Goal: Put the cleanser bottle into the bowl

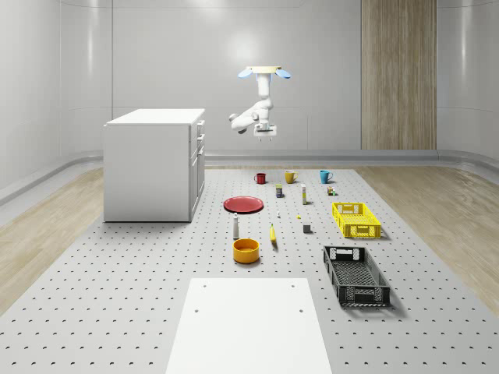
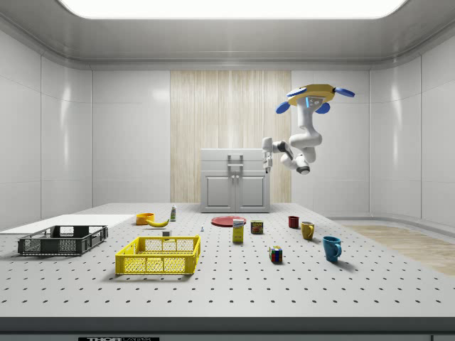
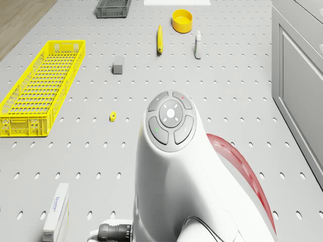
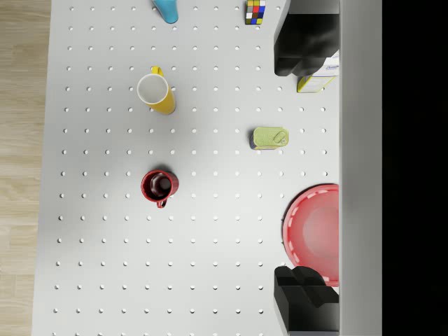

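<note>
The cleanser bottle (image 1: pixel 235 227) is small and white and stands upright on the perforated table just behind the orange-yellow bowl (image 1: pixel 245 250). The side view has the cleanser bottle (image 2: pixel 173 212) beside the bowl (image 2: pixel 145 219), and the drone view has the cleanser bottle (image 3: pixel 198 44) near the bowl (image 3: pixel 182 21). The drone (image 1: pixel 265 72) hovers high over the far part of the table, above the mugs and the red plate. Its gripper (image 1: pixel 265 135) hangs far above the table and far from the bottle. In the wrist view the gripper (image 4: pixel 305 176) is open, with nothing held.
A white cabinet (image 1: pixel 152 164) stands at the whole-scene view's left. A red plate (image 1: pixel 244 204), banana (image 1: pixel 273 234), yellow crate (image 1: pixel 355 219) and black crate (image 1: pixel 355 274) lie on the table. Red (image 4: pixel 159 185) and yellow (image 4: pixel 155 91) mugs and a can (image 4: pixel 269 138) sit below the gripper.
</note>
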